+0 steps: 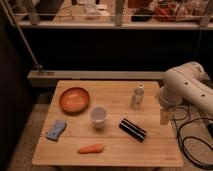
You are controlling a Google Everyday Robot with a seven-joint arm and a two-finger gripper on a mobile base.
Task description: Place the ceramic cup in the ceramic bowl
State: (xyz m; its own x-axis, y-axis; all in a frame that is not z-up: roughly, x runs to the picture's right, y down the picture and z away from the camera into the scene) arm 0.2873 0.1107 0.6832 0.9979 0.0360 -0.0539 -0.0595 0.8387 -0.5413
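One gripper (164, 116), fingers apart, hangs above the table's (120, 150) right edge.

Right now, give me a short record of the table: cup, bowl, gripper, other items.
cup: ceramic cup, upright on table, right of bowl, apart
bowl: ceramic bowl, empty, table's left rear
gripper: gripper at table's right edge, open, holding nothing
others: pale bottle, black object, carrot, blue object
status: cup not yet in bowl
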